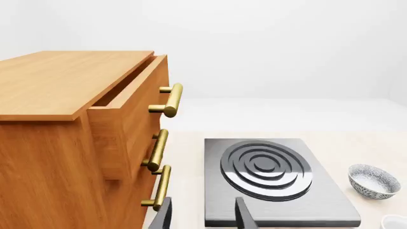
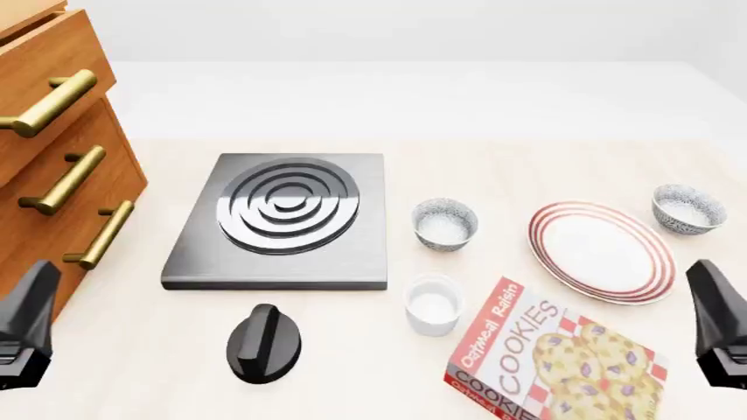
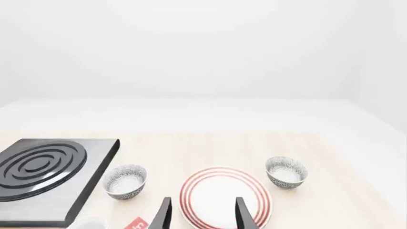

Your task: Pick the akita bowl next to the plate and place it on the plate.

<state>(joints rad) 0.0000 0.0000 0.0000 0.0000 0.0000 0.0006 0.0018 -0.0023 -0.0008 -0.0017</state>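
Flanking one plate [image 2: 603, 254] — two akita bowls [image 2: 445, 223] [image 2: 687, 209], one ramekin [image 2: 433, 304]

The plate [image 2: 603, 251] was white with red rings. Two bowls, one left of it [image 2: 445, 223] and one far right [image 2: 687, 209], were speckled grey outside and white inside. The ramekin [image 2: 433, 304] was plain white. The stove [image 2: 282, 220] was dark grey, the knob [image 2: 264, 343] black, the cookie box [image 2: 540, 360] red, the drawers [image 2: 52, 157] orange-brown with gold handles.

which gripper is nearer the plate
Right. The right gripper hangs just short of the plate, on its near side; the left gripper is far off, on the near side of the stove.
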